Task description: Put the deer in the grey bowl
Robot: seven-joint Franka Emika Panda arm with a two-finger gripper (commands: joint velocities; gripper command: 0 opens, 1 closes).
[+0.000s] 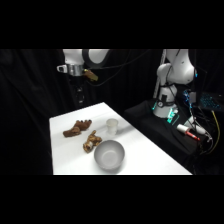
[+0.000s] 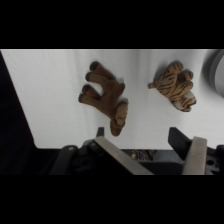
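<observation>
The deer point(image 1: 76, 128), a dark reddish-brown toy with sprawling legs, lies on the white table point(image 1: 65, 160) near its far left. In the wrist view the deer point(image 2: 105, 95) lies straight ahead of the fingers. The grey bowl point(image 1: 108, 154) stands near the table's front, and only its rim point(image 2: 216, 70) shows at the wrist view's right edge. My gripper point(image 1: 79, 95) hangs high above the table's far edge, well above the deer. In the wrist view the gripper point(image 2: 157, 155) is open, with nothing between its fingers.
A smaller tan striped toy animal point(image 1: 91, 141) point(image 2: 175, 86) lies between the deer and the bowl. A small white cup point(image 1: 112, 126) stands behind the bowl. Black cloth surrounds the table, and cables and gear point(image 1: 192, 127) lie at the right by the arm's base.
</observation>
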